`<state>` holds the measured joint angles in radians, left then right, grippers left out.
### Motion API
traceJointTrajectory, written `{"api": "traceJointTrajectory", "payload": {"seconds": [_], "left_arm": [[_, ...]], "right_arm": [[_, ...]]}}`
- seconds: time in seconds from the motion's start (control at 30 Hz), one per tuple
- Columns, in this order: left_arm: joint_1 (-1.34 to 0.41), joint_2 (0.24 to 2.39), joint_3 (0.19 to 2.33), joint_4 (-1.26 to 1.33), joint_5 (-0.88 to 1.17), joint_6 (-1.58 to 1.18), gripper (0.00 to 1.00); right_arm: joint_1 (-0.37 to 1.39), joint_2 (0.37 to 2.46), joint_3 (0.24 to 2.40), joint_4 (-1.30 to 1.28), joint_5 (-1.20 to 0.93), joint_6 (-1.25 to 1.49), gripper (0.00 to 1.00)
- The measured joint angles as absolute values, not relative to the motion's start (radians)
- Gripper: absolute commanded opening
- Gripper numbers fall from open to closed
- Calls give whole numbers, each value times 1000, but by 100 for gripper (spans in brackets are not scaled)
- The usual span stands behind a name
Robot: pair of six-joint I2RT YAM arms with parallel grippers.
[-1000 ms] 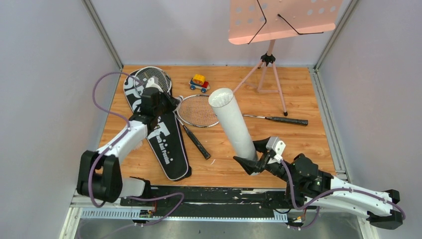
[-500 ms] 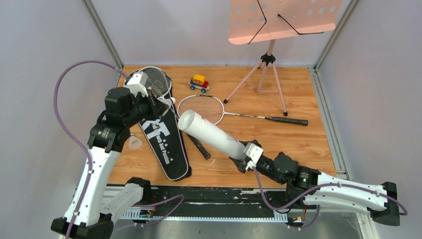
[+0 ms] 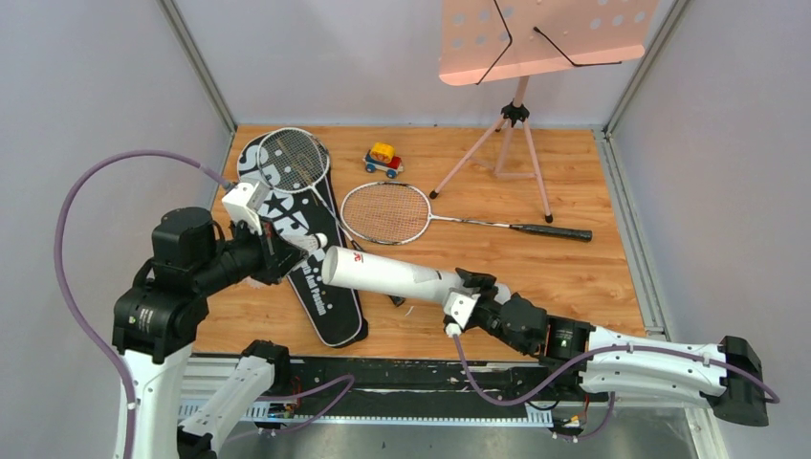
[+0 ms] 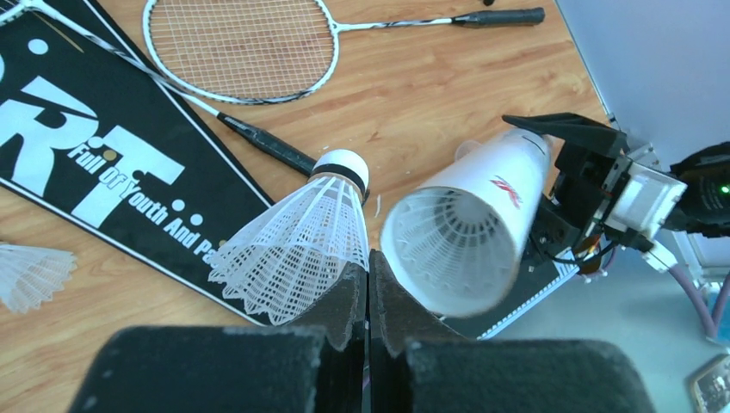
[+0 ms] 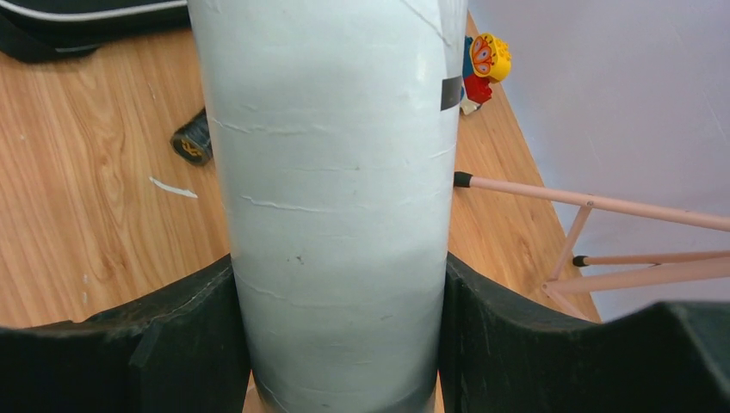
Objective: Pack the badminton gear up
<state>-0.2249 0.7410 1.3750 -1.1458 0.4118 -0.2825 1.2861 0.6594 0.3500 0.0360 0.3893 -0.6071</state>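
White feathers fan out from the shuttlecock [image 4: 297,241], which hangs above the table just beside the open mouth of the tube [image 4: 465,237], its cork nose pointing away from the wrist camera and offset to one side of the rim, not lined up with it. The left gripper [image 4: 368,262] has its fingers pressed together on the edge of the feather skirt, and the right gripper [image 5: 334,320] is clamped around the tube near its far end, holding it almost level mostly over bare wood with its mouth facing the left arm. A feathered skirt seems to sit inside the tube already, and a second shuttlecock [image 4: 30,274] lies loose on the wooden table [image 3: 574,277] beside the bag. One racket [image 3: 292,160] rests on the bag's far end, the other racket [image 3: 387,212] lies on bare wood, and the toy car [image 3: 383,159] and music stand [image 3: 536,38] are well apart behind. The likely trouble is the feathers catching on the rim and crumpling if the nose goes in off-centre, and so thin a pinch could let the shuttlecock pivot or drop. Half a second ago the tube angled up towards the racket head. It has since dropped lower and flatter, and the left arm has drawn back to meet its mouth.
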Motion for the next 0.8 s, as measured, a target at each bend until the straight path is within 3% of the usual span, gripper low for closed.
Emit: {"api": "traceJointTrajectory", "payload": {"seconds": [0.2, 0.8], "left_arm": [[-225, 739, 1452, -1221, 424, -231, 0], [-249, 739, 1401, -1237, 648, -179, 0]], "right_arm": [[1286, 664, 306, 73, 421, -660, 24], [1286, 641, 275, 141, 478, -694, 23]]}}
